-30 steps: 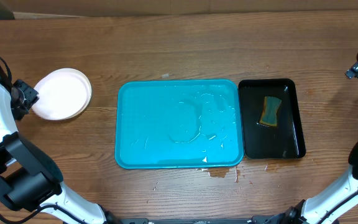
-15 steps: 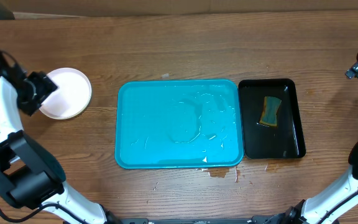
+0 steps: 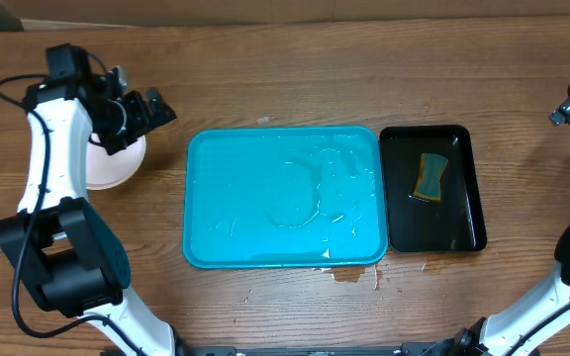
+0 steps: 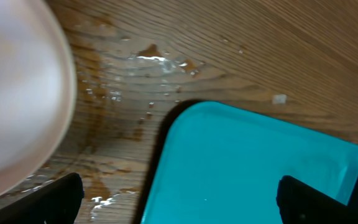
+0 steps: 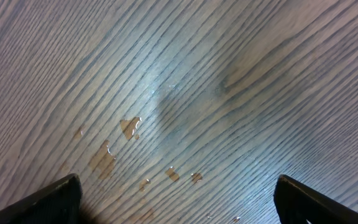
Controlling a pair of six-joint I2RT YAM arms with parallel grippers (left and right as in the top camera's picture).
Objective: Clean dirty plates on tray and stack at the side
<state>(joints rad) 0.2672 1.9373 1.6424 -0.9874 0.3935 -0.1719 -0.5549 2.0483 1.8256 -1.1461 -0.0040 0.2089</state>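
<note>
A white plate (image 3: 115, 166) lies on the wood left of the tray, partly hidden under my left arm; how many plates are stacked there I cannot tell. In the left wrist view the plate (image 4: 17, 93) fills the left side. The turquoise tray (image 3: 285, 237) sits mid-table with only water streaks in it, and its corner (image 4: 247, 162) shows below my left gripper. The left gripper (image 3: 158, 109) (image 4: 179, 202) hangs open between the plate and the tray, holding nothing. The right gripper (image 5: 179, 202) is open over bare wood at the far right.
A narrow black tray (image 3: 463, 222) with a sponge (image 3: 429, 176) stands right of the turquoise tray. Water puddles (image 4: 160, 62) lie on the wood by the tray's corner and at its front edge (image 3: 349, 273). Droplets (image 5: 129, 127) dot the wood under the right gripper.
The left gripper opened, let go of the white plate, and swung up and right from the plate's left side toward the tray. The right arm has not moved.
</note>
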